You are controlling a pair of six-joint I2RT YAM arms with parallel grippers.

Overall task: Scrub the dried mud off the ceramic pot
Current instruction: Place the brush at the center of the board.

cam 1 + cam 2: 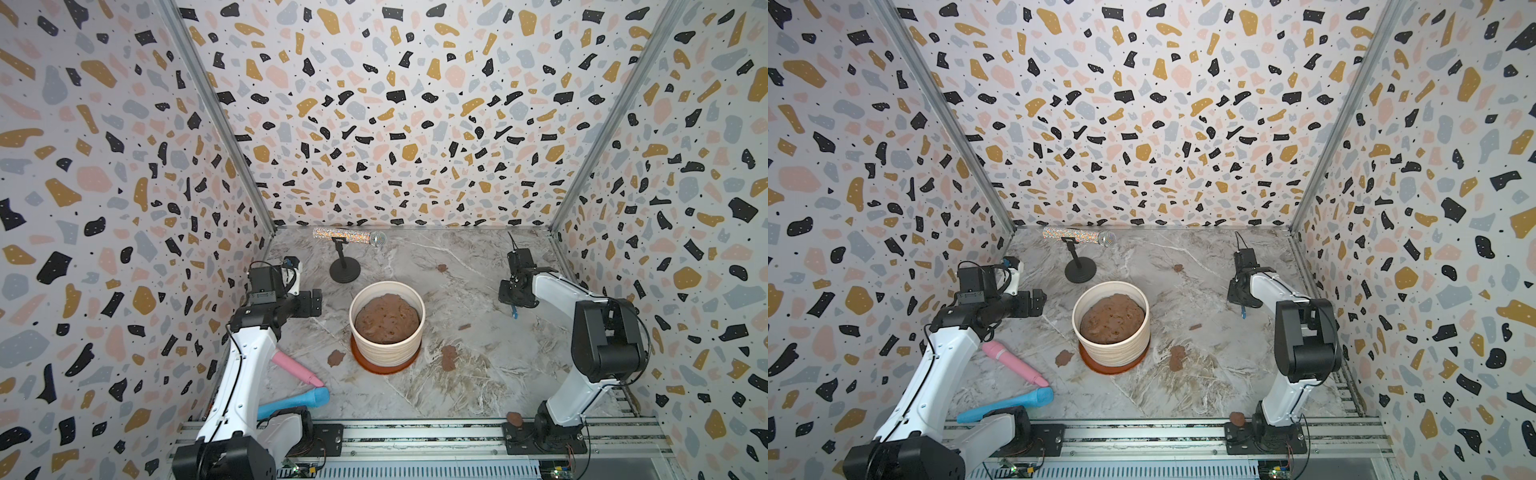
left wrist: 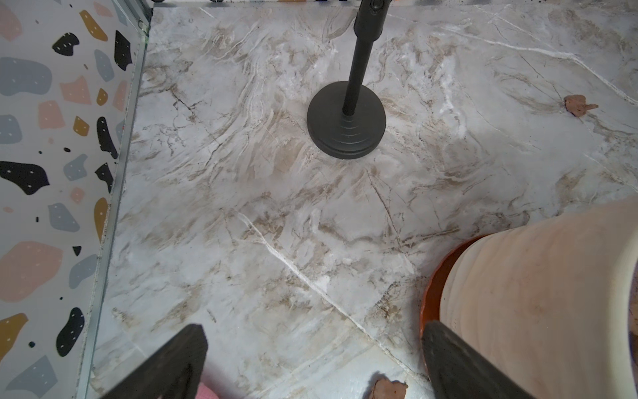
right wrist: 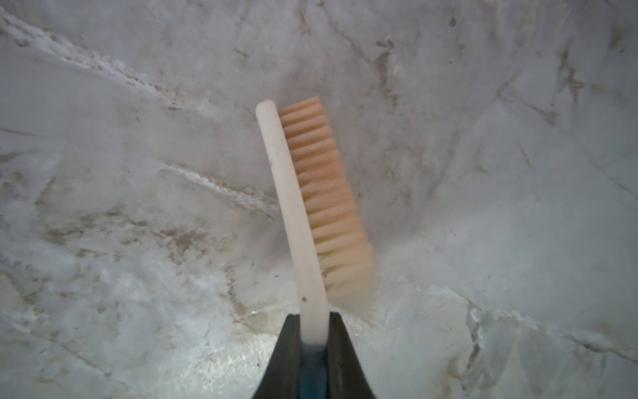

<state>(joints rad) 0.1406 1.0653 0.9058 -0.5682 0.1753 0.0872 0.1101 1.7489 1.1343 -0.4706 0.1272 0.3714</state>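
Observation:
The ceramic pot (image 1: 388,351) (image 1: 1115,353) is cream, ribbed and stands on a terracotta saucer at mid-table, filled with brown soil. Dried mud flakes lie on the marble: one left of the saucer (image 1: 336,357), one right of it (image 1: 448,357), and a small one further back (image 1: 441,267). My left gripper (image 1: 316,302) (image 2: 314,331) hangs open just left of the pot (image 2: 535,293), its right finger (image 2: 445,345) close to the pot's wall. My right gripper (image 1: 512,300) (image 3: 313,317), far right of the pot, is shut on a scrub brush (image 3: 310,207) with a white neck, tan bristles and a blue handle.
A glittery microphone (image 1: 349,237) rests on a black stand (image 1: 345,270) behind the pot. Pink (image 1: 297,369) and blue (image 1: 297,401) microphones lie at the front left by my left arm. Another mud lump (image 1: 514,419) sits at the right arm's base. Patterned walls close three sides.

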